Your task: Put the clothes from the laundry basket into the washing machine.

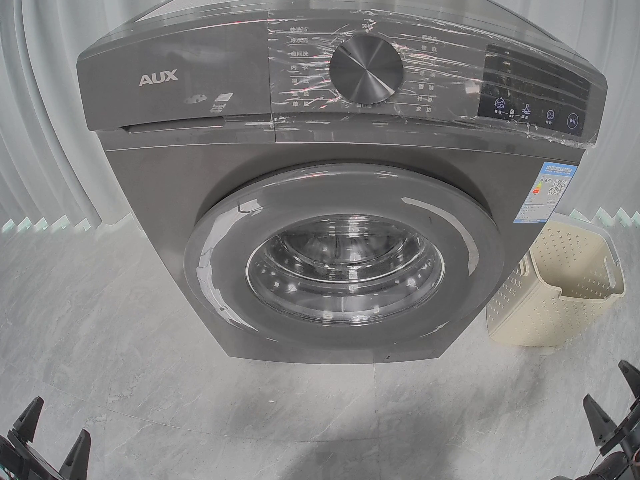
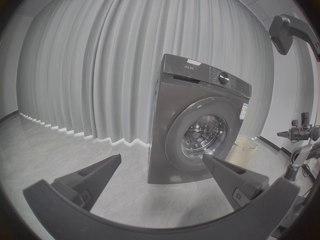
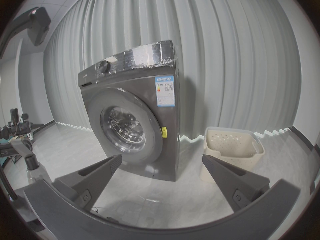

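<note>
Left gripper [image 1: 59, 421]: sat low over the grey floor [image 1: 133, 341], jaws released and spread wide.
Washing machine [image 1: 347, 168]: stood on the floor ahead of both sets of jaws and well apart from each. Its round door [image 1: 343, 261] was shut, with the drum showing through the glass.
Laundry basket [image 1: 527, 308]: cream and perforated, it stood upright just beside the machine's right side, ahead of the right jaws and well apart from them.
Right gripper [image 1: 608, 383]: sat low over the floor, jaws released and spread wide.
Curtain [image 1: 40, 135]: hung behind the machine, far beyond both jaws.
</note>
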Tool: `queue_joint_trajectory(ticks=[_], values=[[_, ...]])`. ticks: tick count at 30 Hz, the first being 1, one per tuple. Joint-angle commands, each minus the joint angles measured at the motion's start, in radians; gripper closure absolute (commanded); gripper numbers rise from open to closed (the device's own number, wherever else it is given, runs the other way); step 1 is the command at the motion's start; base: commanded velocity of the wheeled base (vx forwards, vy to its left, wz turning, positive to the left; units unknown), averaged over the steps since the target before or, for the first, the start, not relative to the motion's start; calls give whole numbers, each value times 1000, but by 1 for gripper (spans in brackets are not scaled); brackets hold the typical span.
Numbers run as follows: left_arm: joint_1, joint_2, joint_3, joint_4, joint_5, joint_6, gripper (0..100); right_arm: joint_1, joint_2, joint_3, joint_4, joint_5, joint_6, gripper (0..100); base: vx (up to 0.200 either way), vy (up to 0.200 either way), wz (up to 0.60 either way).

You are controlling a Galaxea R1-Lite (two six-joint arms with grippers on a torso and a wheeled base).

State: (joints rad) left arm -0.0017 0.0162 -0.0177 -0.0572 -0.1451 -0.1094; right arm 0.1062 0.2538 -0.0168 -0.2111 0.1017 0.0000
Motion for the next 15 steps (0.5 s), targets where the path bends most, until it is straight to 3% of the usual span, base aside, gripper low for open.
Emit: queue_joint_trajectory(ticks=[1, 2, 4, 5, 10, 15], values=[[0, -15, 13, 0, -1, -6, 0, -103, -254, 17, 153, 12, -5, 0, 0, 0, 0], [0, -15, 13, 0, -1, -7, 0, -103, -254, 17, 159, -7, -3, 0, 0, 0, 0], [0, -15, 15, -3, 1, -13, 0, -105, -254, 17, 208, -105, 3, 0, 0, 0, 0], [0, -15, 15, -1, 1, -15, 0, -105, -254, 15, 228, -128, 5, 0, 0, 0, 0], [0, -15, 13, 0, 2, -16, 0, -105, -254, 17, 211, -100, 2, 0, 0, 0, 0], [0, -13, 8, 8, 18, -36, 0, -103, -254, 17, 213, -103, 8, 0, 0, 0, 0]])
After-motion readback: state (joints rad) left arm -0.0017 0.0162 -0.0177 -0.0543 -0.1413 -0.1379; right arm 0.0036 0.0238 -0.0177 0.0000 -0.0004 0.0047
